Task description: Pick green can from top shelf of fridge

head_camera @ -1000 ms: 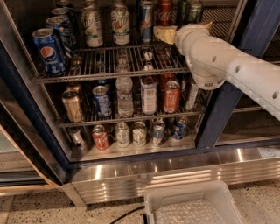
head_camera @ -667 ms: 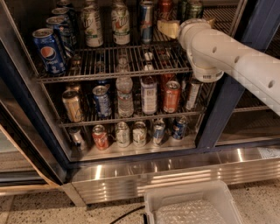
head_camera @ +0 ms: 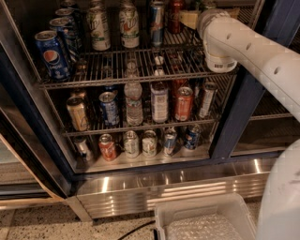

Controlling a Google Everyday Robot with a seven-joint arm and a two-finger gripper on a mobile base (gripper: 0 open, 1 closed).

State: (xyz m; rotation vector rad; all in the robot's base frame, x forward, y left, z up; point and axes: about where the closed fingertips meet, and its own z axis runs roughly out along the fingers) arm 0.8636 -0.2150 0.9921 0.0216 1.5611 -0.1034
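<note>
The fridge (head_camera: 233, 123) stands open with its dark blue frame. Its top shelf (head_camera: 140, 66) is a silvery wire rack holding blue cola cans (head_camera: 50, 53), white cans with green logos (head_camera: 99, 29), a slim blue can (head_camera: 158, 21) and a red can (head_camera: 176, 15). My white arm (head_camera: 243, 44) reaches in from the right, and my gripper (head_camera: 188, 18), a tan part at the arm's end, is at the back right of the top shelf beside the red can. Only a dark green sliver of the green can (head_camera: 205, 4) shows above the wrist; the arm hides the rest.
The middle rack holds cans and a water bottle (head_camera: 133, 104). Small cans (head_camera: 149, 143) stand on the bottom level. Below is the shiny steel base (head_camera: 164, 183). A white bin (head_camera: 206, 220) sits on the floor in front. The glass door (head_camera: 18, 140) hangs open at left.
My arm has pushed up and further into the top shelf, and it now covers most of the green can, which showed beside the gripper before.
</note>
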